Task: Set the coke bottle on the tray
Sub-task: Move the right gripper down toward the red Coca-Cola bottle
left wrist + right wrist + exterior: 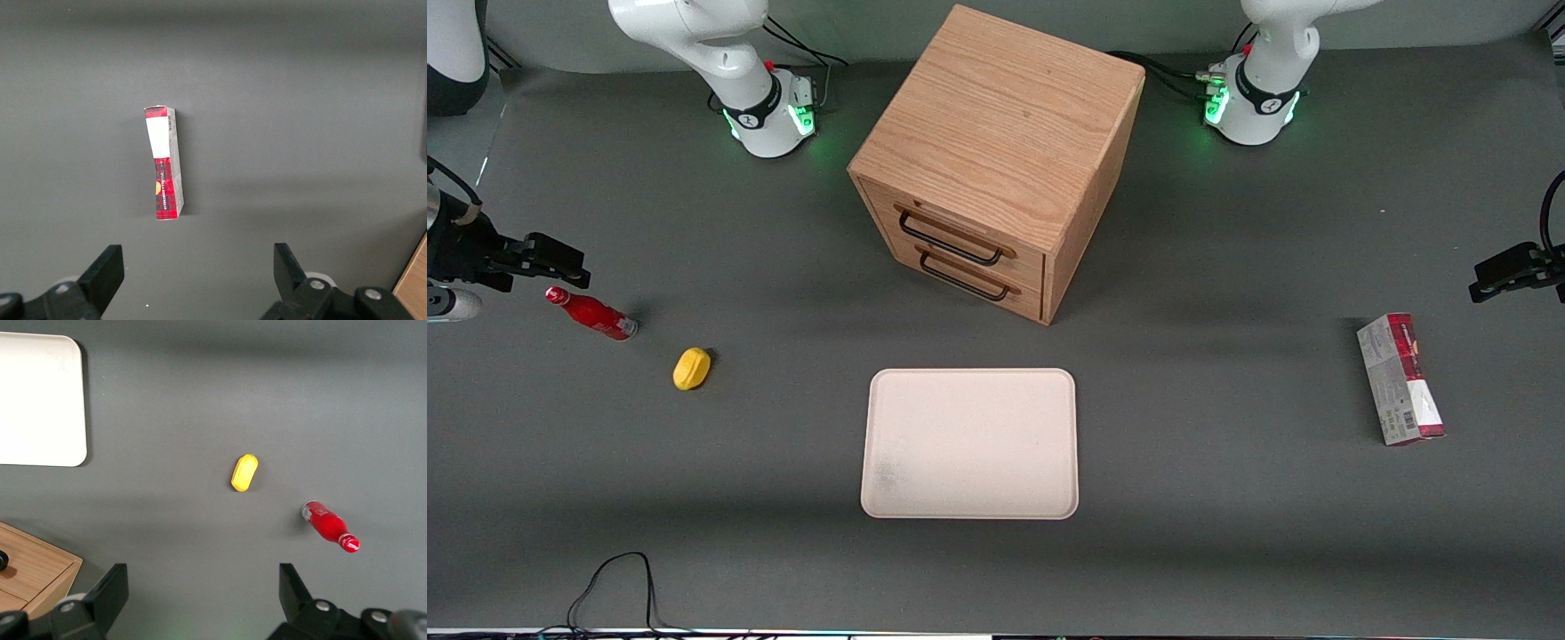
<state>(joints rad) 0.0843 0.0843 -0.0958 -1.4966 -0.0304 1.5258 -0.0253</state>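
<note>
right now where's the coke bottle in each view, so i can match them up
Front view: the coke bottle lies on its side at the working arm's end of the table, just below the open gripper.
Right wrist view: it lies on the mat, apart from the gripper.
Left wrist view: not in it.
Shared landmark: the yellow lump beside the bottle.

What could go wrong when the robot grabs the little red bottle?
The bottle lies on its side on the table, so it might roll away when touched. The gripper, its jaws open, hangs off to the side of the bottle, and a grab at the cap end might slip. The lemon lies between the bottle and the tray; a low carry could bump it.
</note>
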